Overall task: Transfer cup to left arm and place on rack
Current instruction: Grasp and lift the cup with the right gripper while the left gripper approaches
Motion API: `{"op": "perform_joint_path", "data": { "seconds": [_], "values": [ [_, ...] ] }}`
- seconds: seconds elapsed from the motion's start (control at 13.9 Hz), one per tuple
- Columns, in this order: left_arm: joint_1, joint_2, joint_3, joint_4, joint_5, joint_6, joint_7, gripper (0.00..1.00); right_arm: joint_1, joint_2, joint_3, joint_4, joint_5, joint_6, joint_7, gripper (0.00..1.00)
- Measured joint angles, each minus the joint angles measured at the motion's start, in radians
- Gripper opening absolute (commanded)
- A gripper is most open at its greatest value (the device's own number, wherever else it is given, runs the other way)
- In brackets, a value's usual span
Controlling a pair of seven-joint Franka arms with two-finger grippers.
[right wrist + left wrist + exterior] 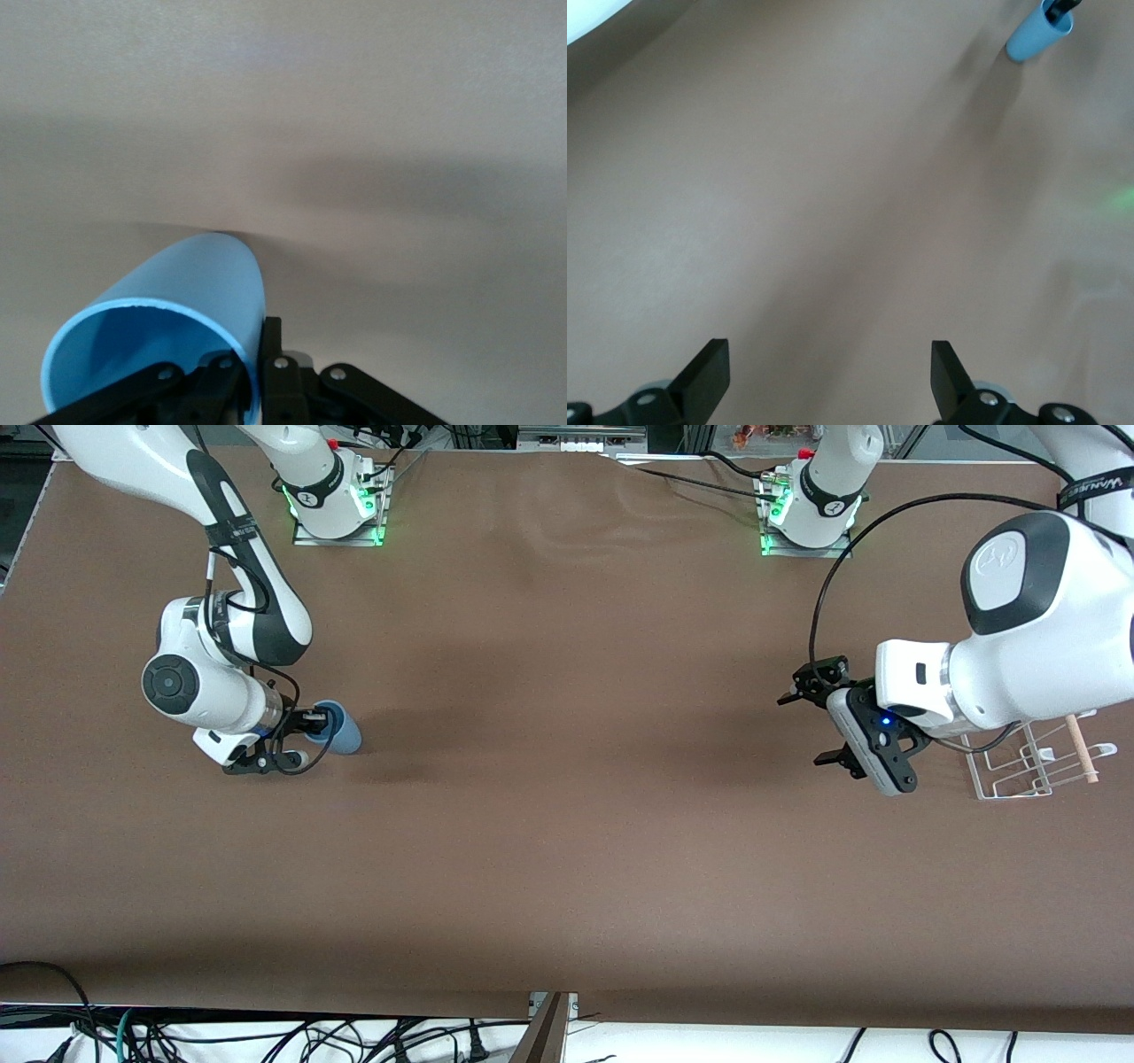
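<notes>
The light-blue cup (341, 729) is tilted on its side at the right arm's end of the table. My right gripper (312, 721) is shut on the cup's rim, one finger inside and one outside, as the right wrist view shows on the cup (177, 301). My left gripper (815, 726) is open and empty, up over bare table beside the rack (1032, 757) at the left arm's end. The left wrist view shows its open fingers (709, 376) and the cup (1036, 34) far off.
The white wire rack with its pale wooden dowel (1081, 748) stands partly under the left arm's wrist. The brown table (567, 824) stretches between the two grippers. Cables lie along the table's near edge.
</notes>
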Motion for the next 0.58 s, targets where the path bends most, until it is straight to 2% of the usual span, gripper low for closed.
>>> {"op": "perform_joint_path", "data": {
  "seconds": [0.14, 0.36, 0.58],
  "values": [
    [-0.001, 0.010, -0.008, -0.002, -0.017, 0.021, 0.014, 1.00, 0.011, -0.001, 0.007, 0.081, 0.084, -0.131, 0.017, 0.00],
    [-0.007, 0.016, -0.042, -0.003, -0.020, 0.054, 0.087, 1.00, 0.051, -0.005, 0.013, 0.240, 0.258, -0.315, 0.090, 0.00],
    [-0.009, 0.029, -0.070, -0.003, -0.033, 0.078, 0.185, 1.00, 0.159, 0.000, 0.019, 0.351, 0.432, -0.340, 0.291, 0.00]
  ]
}}
